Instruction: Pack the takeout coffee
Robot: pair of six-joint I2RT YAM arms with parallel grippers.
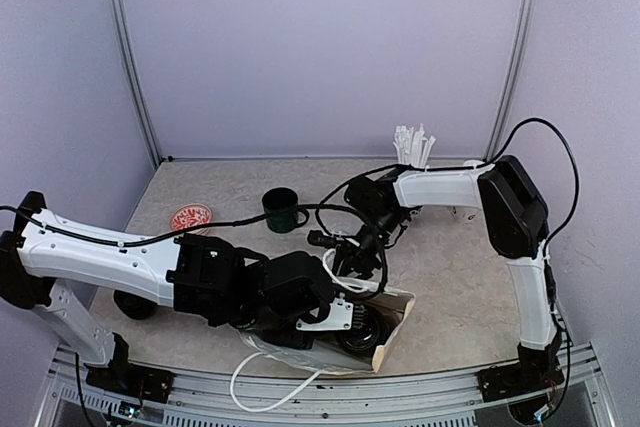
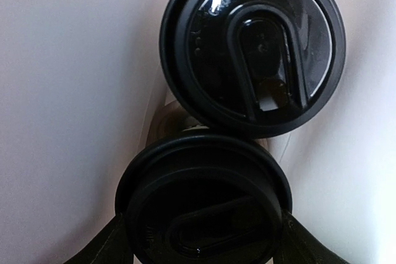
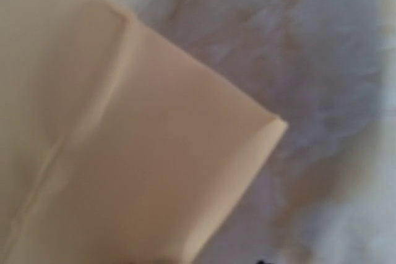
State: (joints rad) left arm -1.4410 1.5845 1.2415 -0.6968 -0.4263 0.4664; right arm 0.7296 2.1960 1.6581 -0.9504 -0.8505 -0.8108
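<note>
The left fingers sit on either side of the black lid of the near takeout coffee cup and grip it, deep inside the paper bag. A second takeout coffee cup stands upright just behind it, lids touching. The right fingers are at the bag's far rim; whether they pinch it I cannot tell. The bag stands at the counter's near edge, well apart from a dark green mug.

Takeout coffee lids are glossy plastic; bag matt paper.
</note>
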